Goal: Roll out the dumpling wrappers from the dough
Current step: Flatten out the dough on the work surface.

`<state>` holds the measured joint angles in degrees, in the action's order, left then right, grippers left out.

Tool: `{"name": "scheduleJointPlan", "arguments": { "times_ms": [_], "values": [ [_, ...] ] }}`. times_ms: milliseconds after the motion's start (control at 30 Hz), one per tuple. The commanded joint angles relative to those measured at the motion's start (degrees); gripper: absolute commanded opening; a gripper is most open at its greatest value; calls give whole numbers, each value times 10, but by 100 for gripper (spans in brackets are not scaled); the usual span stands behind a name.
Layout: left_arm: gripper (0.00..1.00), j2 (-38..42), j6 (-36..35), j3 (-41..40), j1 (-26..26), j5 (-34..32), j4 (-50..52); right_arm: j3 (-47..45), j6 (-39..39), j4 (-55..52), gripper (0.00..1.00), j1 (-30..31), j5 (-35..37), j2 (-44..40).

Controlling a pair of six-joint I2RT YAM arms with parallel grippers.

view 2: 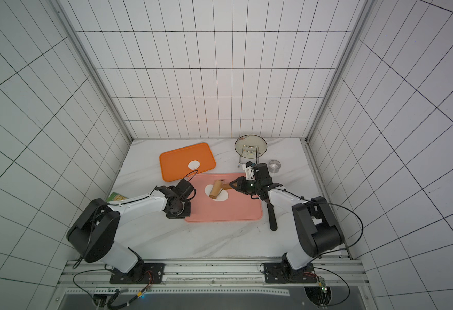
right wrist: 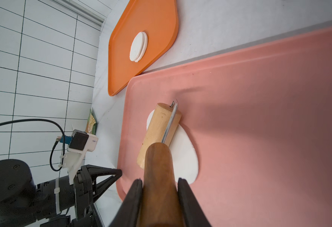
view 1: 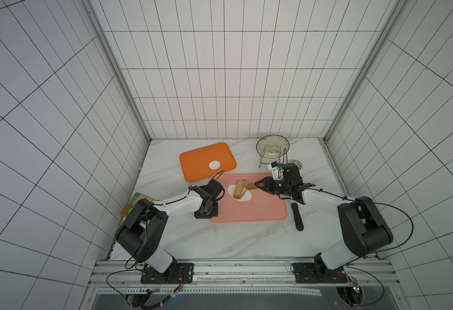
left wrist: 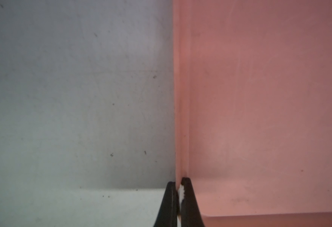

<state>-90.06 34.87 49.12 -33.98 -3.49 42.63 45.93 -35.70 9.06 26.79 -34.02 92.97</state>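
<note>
The dough [view 1: 245, 200] [view 2: 223, 198] [right wrist: 184, 155] is a flattened white oval on the pink tray [view 1: 260, 209] [view 2: 236, 209] [left wrist: 259, 98] [right wrist: 259, 118]. A wooden roller [view 1: 239, 189] [view 2: 216, 188] [right wrist: 159, 133] lies across it. My right gripper [view 1: 257, 185] [view 2: 233, 185] [right wrist: 160, 179] is shut on the roller's dark handle. Two dumpling wrappers [view 1: 214, 165] [view 2: 194, 164] [right wrist: 138, 47] are stacked on the orange tray [view 1: 198, 161] [view 2: 177, 163] [right wrist: 157, 19]. My left gripper [view 1: 206, 212] [left wrist: 179, 182] [right wrist: 119, 172] points down, its jaws shut on the pink tray's left rim.
A small steel ring [view 1: 296, 163] [view 2: 274, 165] stands behind my right wrist. A glass plate on a wire rack [view 1: 272, 147] [view 2: 250, 146] is at the back right. A black-handled tool [view 1: 296, 217] [view 2: 272, 217] lies right of the pink tray. A green packet [view 1: 137, 204] sits under my left arm.
</note>
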Motion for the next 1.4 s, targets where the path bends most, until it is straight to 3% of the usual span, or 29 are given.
{"name": "scheduleJointPlan", "arguments": {
  "times_ms": [0, 600, 1067, 1200, 1367],
  "values": [
    [0, -16, 0, -6, 7, -55, 1, -36, 27, -154, 0, 13, 150, 84],
    [0, -21, -1, -3, 4, -56, 3, 14, 6, -127, 0, 55, 146, 159],
    [0, -8, 7, -25, 35, -48, -5, -120, 29, -172, 0, -39, 185, 1],
    [0, -8, 10, -28, 33, -41, -11, -118, 27, -172, 0, -31, 192, -5],
    [0, -15, 12, -19, 18, -43, -8, -71, 4, -149, 0, 23, 186, 51]
  ]
}}
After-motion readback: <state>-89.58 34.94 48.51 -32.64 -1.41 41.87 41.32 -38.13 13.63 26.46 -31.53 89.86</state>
